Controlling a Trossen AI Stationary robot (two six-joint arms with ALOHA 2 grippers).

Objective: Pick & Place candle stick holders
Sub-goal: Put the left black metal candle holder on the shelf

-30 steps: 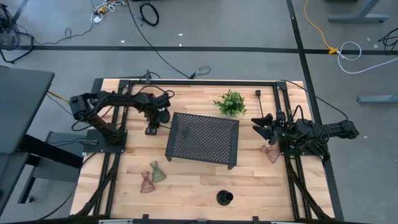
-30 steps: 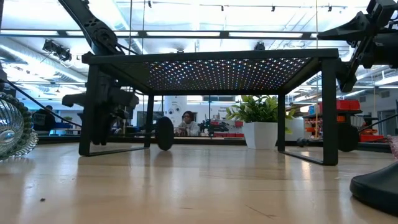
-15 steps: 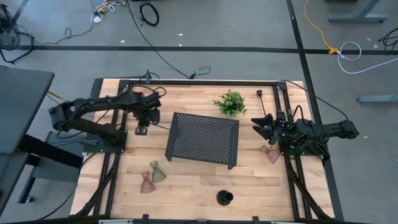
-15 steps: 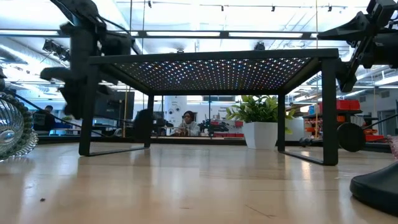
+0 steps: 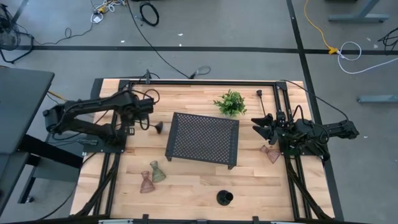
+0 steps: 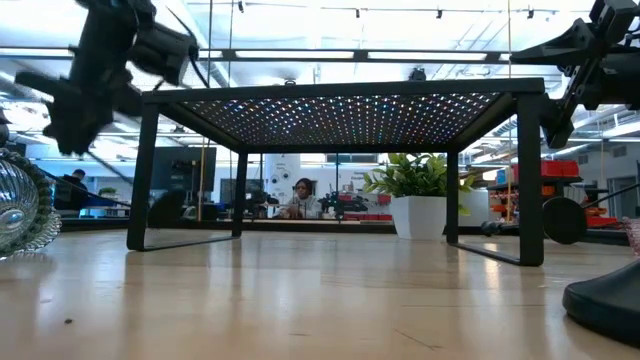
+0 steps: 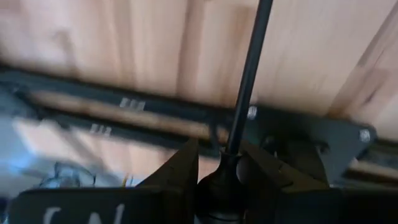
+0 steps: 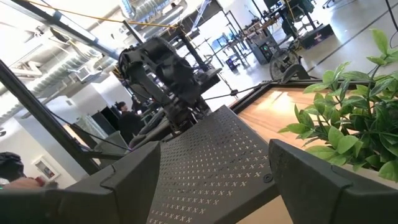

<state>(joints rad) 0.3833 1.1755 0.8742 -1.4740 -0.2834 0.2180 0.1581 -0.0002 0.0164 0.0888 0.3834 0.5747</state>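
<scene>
My left gripper point(image 5: 143, 116) is near the table's far left, shut on a black thin-stemmed holder point(image 7: 247, 81). The holder's round base point(image 5: 158, 129) shows just left of the black perforated tray point(image 5: 203, 138). My right gripper point(image 5: 263, 127) is open and empty, right of the tray. A second thin black holder point(image 5: 258, 94) lies at the far right. A pinkish glass holder point(image 5: 271, 153) lies by the right arm. Two glass holders point(image 5: 152, 177) lie at the near left. A short black cup point(image 5: 224, 198) stands near the front edge. My left gripper pinches the holder's thick end point(image 7: 219, 173), opposite its base, between its two fingers point(image 7: 184, 163). The stem point(image 7: 249, 74) runs on past the fingertips, along the fingers. In the high view it slants toward the tray, ending in the base. Whether the base touches the table, I cannot tell.
The tray stands on thin legs mid-table. A green potted plant point(image 5: 230, 102) stands behind it. Black frame rails point(image 5: 121, 118) run along both sides of the table. Bare wood lies in front of the tray.
My left gripper has gone toward the table's left edge and up, taking the black holder with it. The holder's base has moved left with it, from beside the tray's back left leg to between its left legs in the low view. My right arm has kept still.
</scene>
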